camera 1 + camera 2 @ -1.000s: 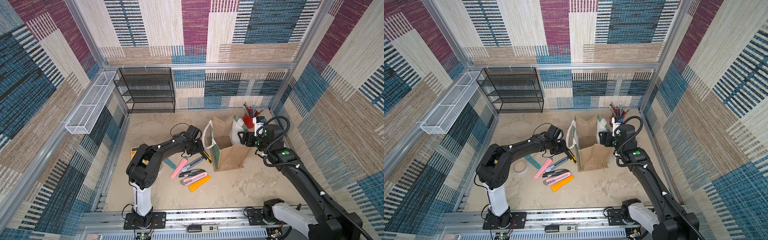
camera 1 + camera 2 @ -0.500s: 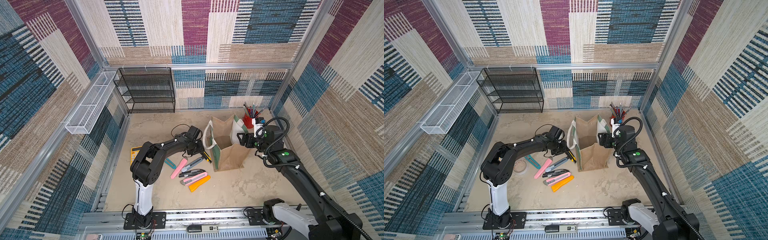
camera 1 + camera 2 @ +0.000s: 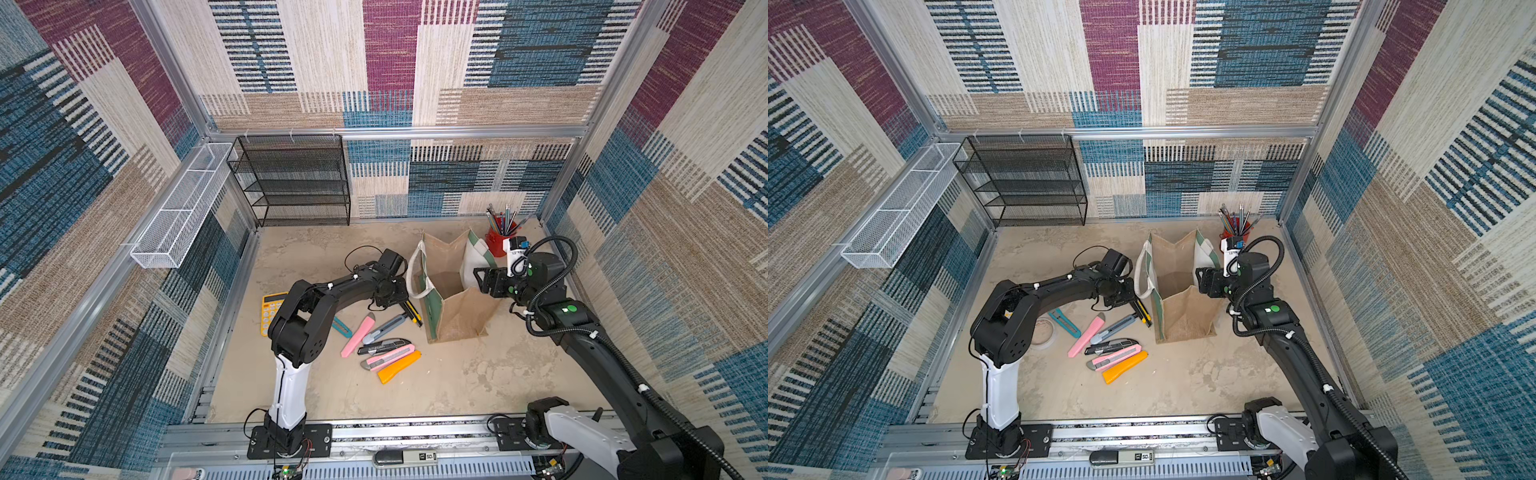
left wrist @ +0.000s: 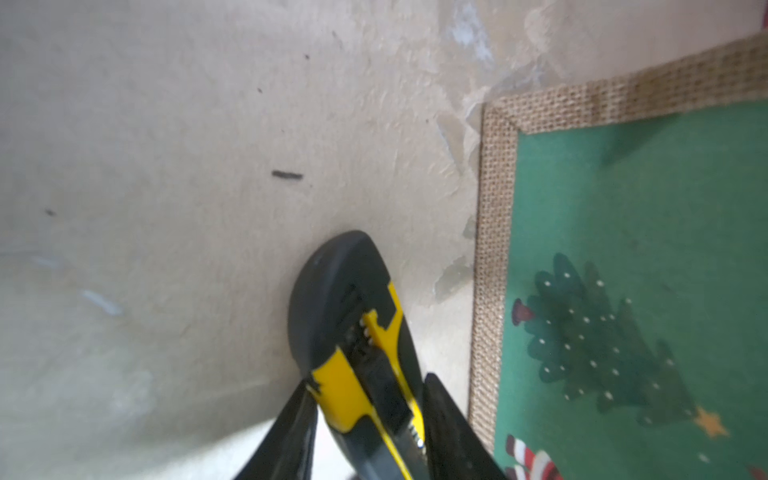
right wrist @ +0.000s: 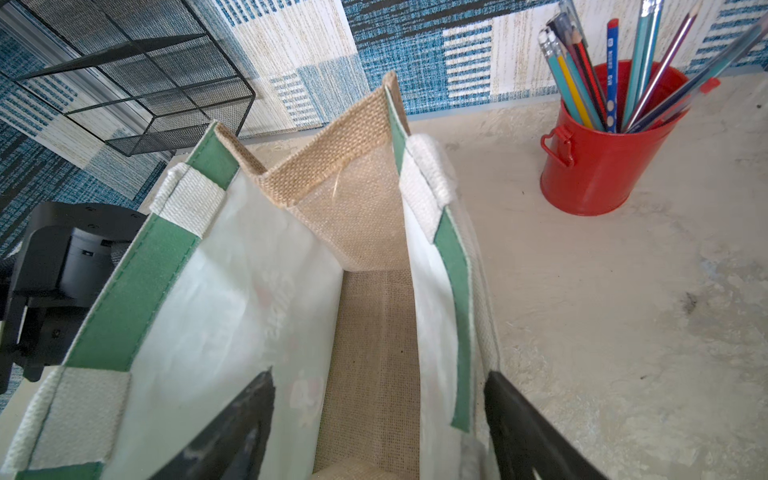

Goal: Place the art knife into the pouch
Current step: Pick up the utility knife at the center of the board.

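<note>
Two left fingers (image 4: 291,432) stand open around the black-yellow art knife (image 4: 357,332) on the counter (image 4: 166,166) beside the pouch (image 4: 623,291); pinch it, then lift straight before swinging over. Right fingers (image 5: 523,432), spread, straddle its wall.

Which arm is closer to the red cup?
Right. The right gripper sits at the pouch just in front of the red cup; the left gripper is left of the pouch.
</note>
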